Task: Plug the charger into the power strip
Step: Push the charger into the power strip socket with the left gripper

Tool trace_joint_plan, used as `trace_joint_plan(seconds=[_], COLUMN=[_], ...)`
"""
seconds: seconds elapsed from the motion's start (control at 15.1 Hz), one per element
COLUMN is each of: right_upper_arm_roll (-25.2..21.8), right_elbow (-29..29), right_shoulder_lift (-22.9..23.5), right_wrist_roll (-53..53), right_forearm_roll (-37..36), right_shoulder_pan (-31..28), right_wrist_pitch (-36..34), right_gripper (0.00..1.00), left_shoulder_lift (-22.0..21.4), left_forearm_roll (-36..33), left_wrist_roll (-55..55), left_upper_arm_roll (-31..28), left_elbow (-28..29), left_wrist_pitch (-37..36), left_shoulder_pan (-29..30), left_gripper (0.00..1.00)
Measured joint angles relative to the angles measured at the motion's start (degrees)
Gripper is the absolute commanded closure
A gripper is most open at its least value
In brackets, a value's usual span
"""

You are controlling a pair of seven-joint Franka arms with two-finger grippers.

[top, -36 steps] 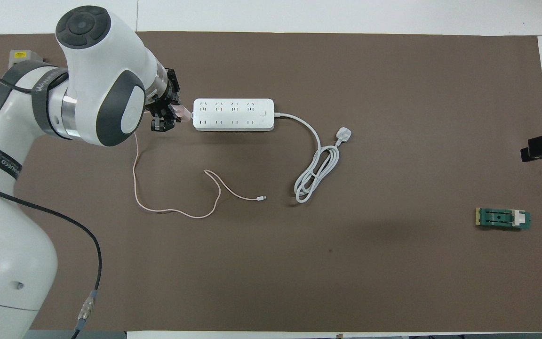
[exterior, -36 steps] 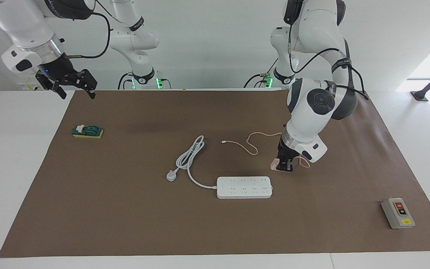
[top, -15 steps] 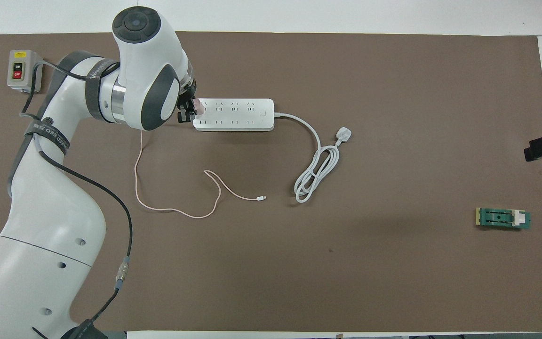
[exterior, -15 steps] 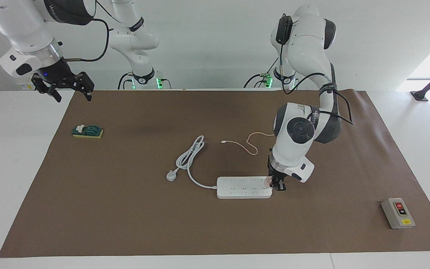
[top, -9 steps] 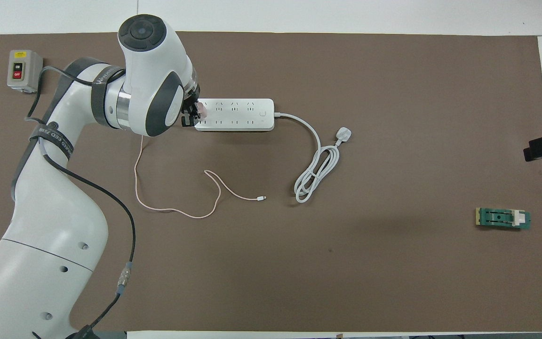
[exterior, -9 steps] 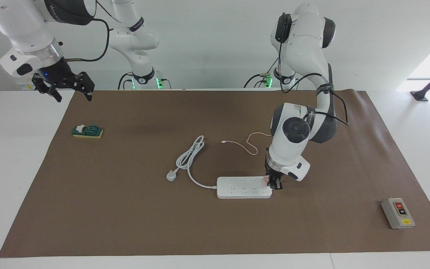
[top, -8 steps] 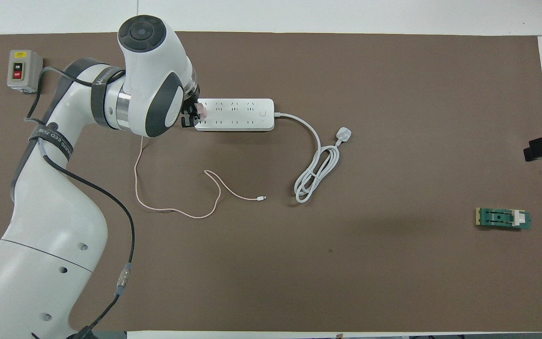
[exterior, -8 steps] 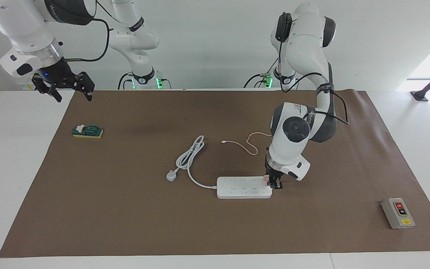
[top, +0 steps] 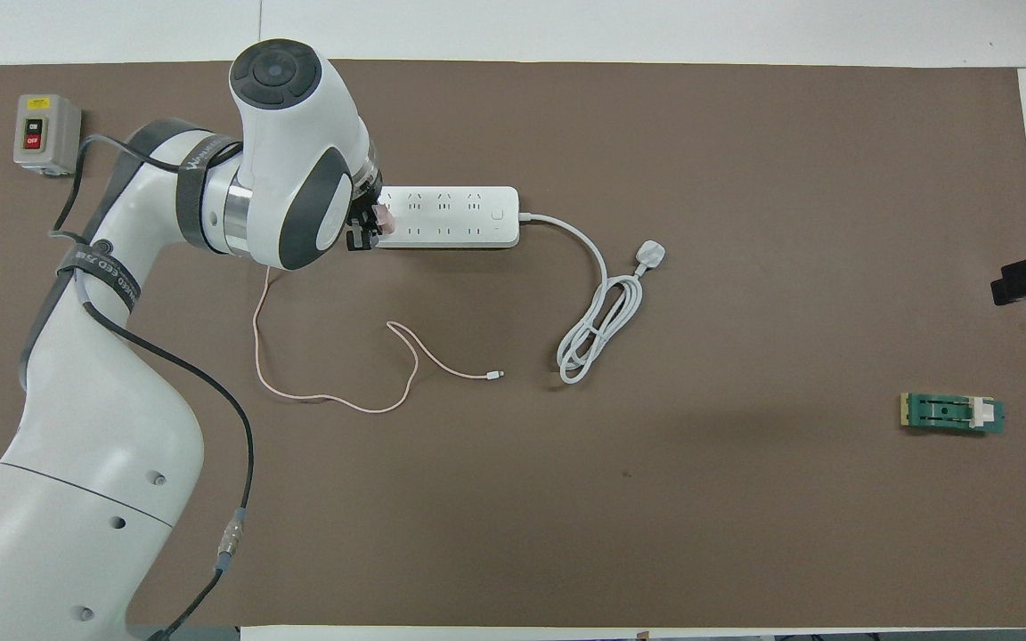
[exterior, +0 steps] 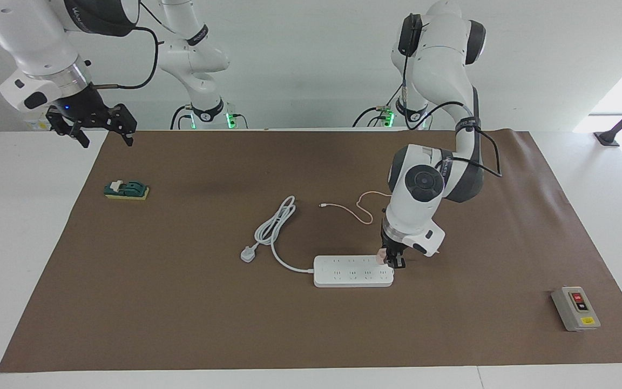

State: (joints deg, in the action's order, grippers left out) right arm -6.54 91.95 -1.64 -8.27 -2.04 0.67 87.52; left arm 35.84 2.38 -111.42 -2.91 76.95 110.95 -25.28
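Observation:
The white power strip (exterior: 351, 271) (top: 451, 216) lies flat on the brown mat. My left gripper (exterior: 392, 260) (top: 363, 230) is shut on the pale pink charger (exterior: 380, 256) (top: 381, 216) and holds it over the strip's end toward the left arm's end of the table, just above or touching the outlets there; I cannot tell which. The charger's thin pink cable (exterior: 357, 210) (top: 335, 392) trails over the mat, nearer to the robots than the strip. My right gripper (exterior: 103, 129) is open and waits high over the middle of the mat's edge at the right arm's end.
The strip's thick white cord (exterior: 276, 227) (top: 598, 320) coils beside it and ends in a three-pin plug (top: 650, 256). A grey switch box (exterior: 575, 308) (top: 45, 133) sits toward the left arm's end. A green block (exterior: 126, 189) (top: 952, 413) lies toward the right arm's end.
My left gripper lowered the charger it already held toward the strip's end, then shifted slightly along it. The right arm has barely moved.

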Motion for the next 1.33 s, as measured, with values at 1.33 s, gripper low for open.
trace_joint_plan(seconds=[1.33], right_upper_arm_roll=[0.0], right_elbow=[0.0], right_shoulder_lift=[0.0], right_wrist_roll=[0.0], right_forearm_roll=[0.0], right_shoulder_pan=[0.0], right_wrist_pitch=[0.0], right_gripper=[0.00], left_shoulder_lift=[-1.5], left_forearm_roll=[-0.1], left_wrist_roll=[0.1], left_upper_arm_roll=[0.2], left_elbow=[4.6], left_wrist_pitch=[4.4], left_shoulder_pan=[-0.2], left_gripper=[1.00])
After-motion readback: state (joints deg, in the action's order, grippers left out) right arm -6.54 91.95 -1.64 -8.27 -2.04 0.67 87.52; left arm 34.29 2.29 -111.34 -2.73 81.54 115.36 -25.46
